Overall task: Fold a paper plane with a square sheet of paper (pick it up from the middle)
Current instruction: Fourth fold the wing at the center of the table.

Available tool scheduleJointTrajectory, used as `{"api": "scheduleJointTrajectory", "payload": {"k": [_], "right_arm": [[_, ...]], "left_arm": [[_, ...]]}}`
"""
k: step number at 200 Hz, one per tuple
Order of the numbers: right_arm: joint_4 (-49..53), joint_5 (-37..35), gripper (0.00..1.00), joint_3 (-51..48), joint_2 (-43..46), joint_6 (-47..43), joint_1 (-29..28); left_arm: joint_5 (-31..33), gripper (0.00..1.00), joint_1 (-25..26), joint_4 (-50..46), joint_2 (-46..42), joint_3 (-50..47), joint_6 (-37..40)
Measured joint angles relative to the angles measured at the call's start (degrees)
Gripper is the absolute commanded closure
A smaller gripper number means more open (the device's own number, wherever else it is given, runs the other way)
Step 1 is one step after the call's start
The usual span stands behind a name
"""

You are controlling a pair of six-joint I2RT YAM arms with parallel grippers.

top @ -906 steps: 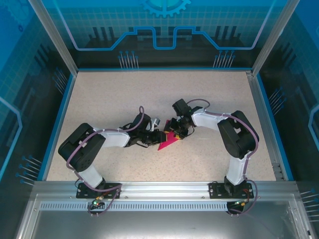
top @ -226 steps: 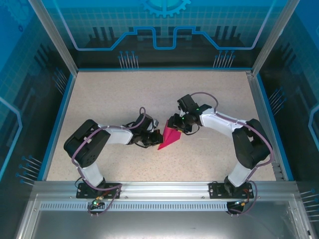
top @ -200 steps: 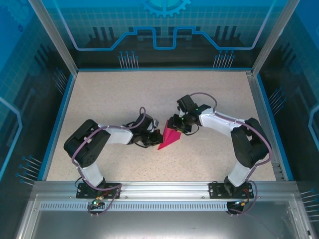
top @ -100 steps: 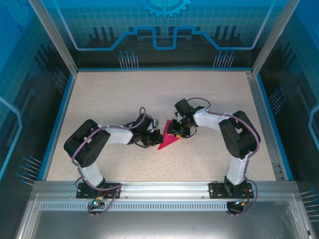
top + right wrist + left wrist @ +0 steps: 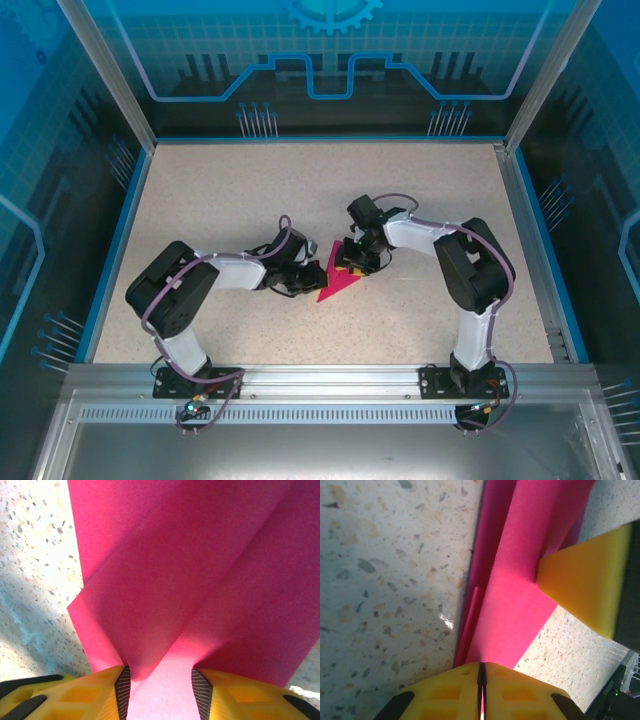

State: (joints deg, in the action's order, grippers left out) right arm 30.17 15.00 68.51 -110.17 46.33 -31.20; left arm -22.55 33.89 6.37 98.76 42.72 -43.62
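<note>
Item: paper plane [image 5: 336, 284], magenta-pink sheet partly folded, not flat.
Outline from above: narrow wedge, its point toward the near left and its wider end toward the far right.
Location: middle of the speckled table [image 5: 250, 200], lying between the two grippers.
Surface, left wrist view: the paper plane [image 5: 520, 580] shows one long smooth panel. A darker layer lies beneath along its left side, and a thin loose strip runs beside the crease.
Surface, right wrist view: the paper plane [image 5: 190, 570] shows several overlapping panels meeting at slanted creases. A raised fold runs down toward the pads, and one corner juts out at the left over the table [image 5: 35, 540].
Colour: even magenta throughout; shaded layers read darker, and the part nearest the right pads is washed pale by light.
Left gripper [image 5: 311, 283]: at the wedge's left edge, low over the table.
Left gripper state [image 5: 481, 680]: yellow pads pressed together to a hairline seam, with the paper's near edge running under that seam; not clamped on the paper.
Right gripper [image 5: 351, 267]: over the wider far end of the wedge.
Right gripper state [image 5: 160, 690]: pads stand partly apart, the raised fold fills the gap and touches both; holding the paper.
Contact seen from the left wrist: one yellow right finger [image 5: 587, 587] has its tip on the upper panel.
Table [image 5: 380, 580]: pale speckled surface, bare beside the paper.
</note>
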Motion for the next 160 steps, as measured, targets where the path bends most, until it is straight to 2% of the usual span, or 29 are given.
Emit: {"api": "scheduleJointTrajectory", "payload": {"k": [61, 160], "right_arm": [[2.0, -0.4, 0.58, 1.5, -1.0, 0.4, 0.0], [2.8, -0.7, 0.59, 2.1, -1.5, 1.7, 0.0]], "left_arm": [[0.0, 0.86, -0.2, 0.1, -2.9, 1.6, -0.1], [0.5, 0.89, -0.3, 0.6, 2.7, 4.7, -1.3]]}}
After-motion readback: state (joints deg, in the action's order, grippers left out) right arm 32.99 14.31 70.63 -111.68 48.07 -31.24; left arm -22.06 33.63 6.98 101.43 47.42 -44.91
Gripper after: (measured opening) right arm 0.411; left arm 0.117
